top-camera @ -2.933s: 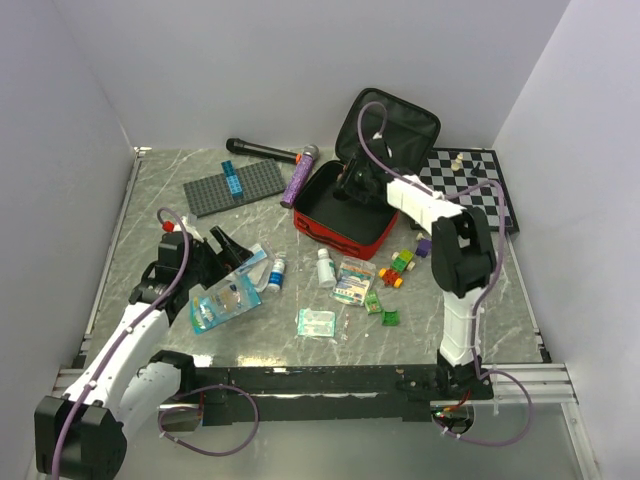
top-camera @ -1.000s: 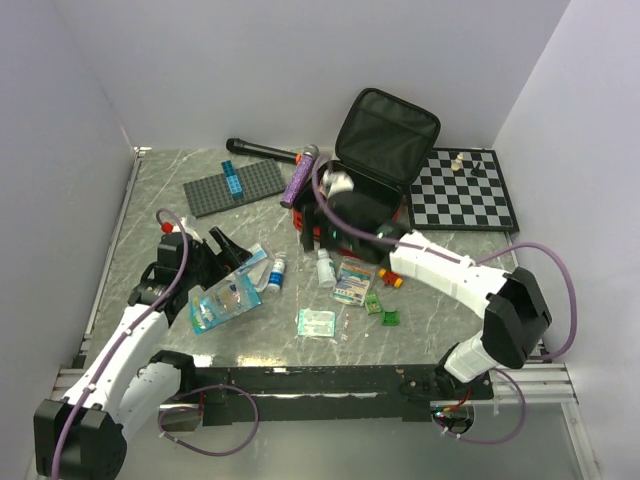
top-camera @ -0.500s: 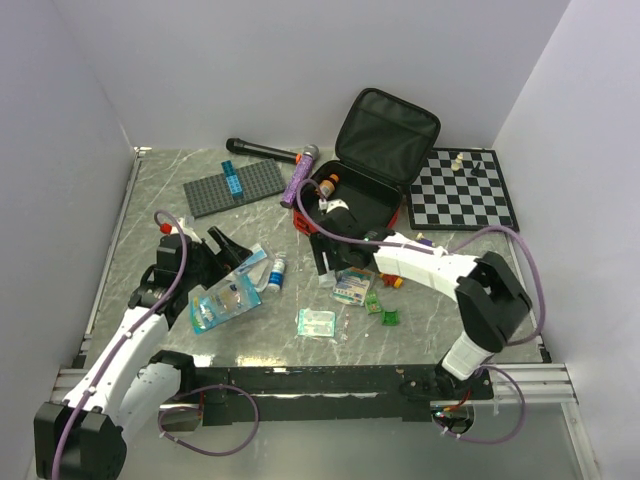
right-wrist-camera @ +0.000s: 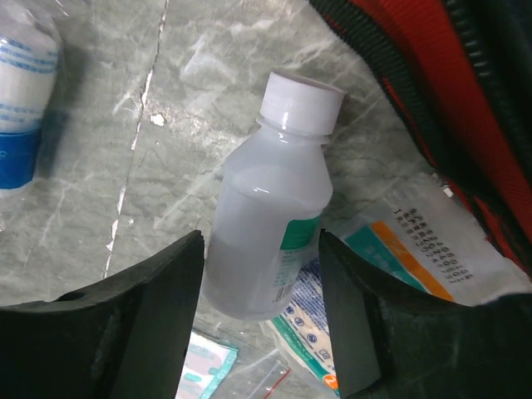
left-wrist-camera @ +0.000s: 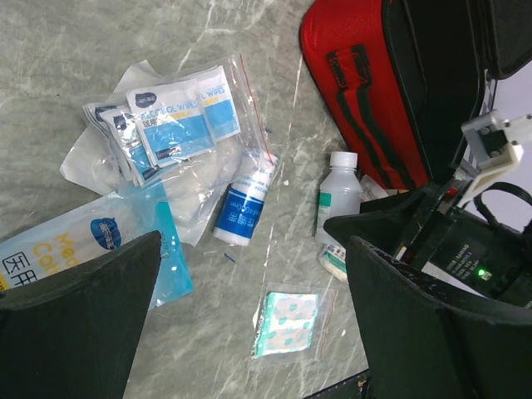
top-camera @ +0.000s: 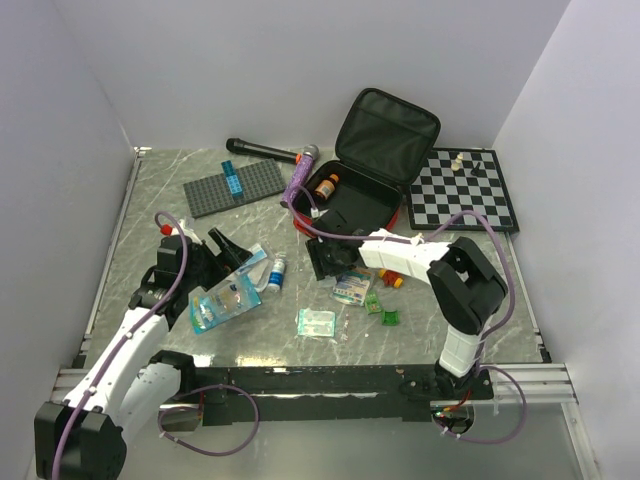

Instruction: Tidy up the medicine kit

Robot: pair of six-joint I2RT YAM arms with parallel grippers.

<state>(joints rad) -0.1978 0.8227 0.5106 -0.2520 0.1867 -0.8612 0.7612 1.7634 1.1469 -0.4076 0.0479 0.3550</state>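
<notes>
- We see the medicine kit [top-camera: 388, 135] lying open at the far centre of the tabletop [top-camera: 160, 200].
- Right gripper [right-wrist-camera: 259, 278]: jaws apart, flanking a white bottle [right-wrist-camera: 270, 216] just near of the kit.
- Left gripper [left-wrist-camera: 249, 324]: jaws spread wide above packets [left-wrist-camera: 174, 125] at left.

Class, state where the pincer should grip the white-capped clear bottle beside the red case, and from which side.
Probably the bottle, on its straight-sided body below the cap, right pincer coming from above, one finger each side: the cap is narrower.
</notes>
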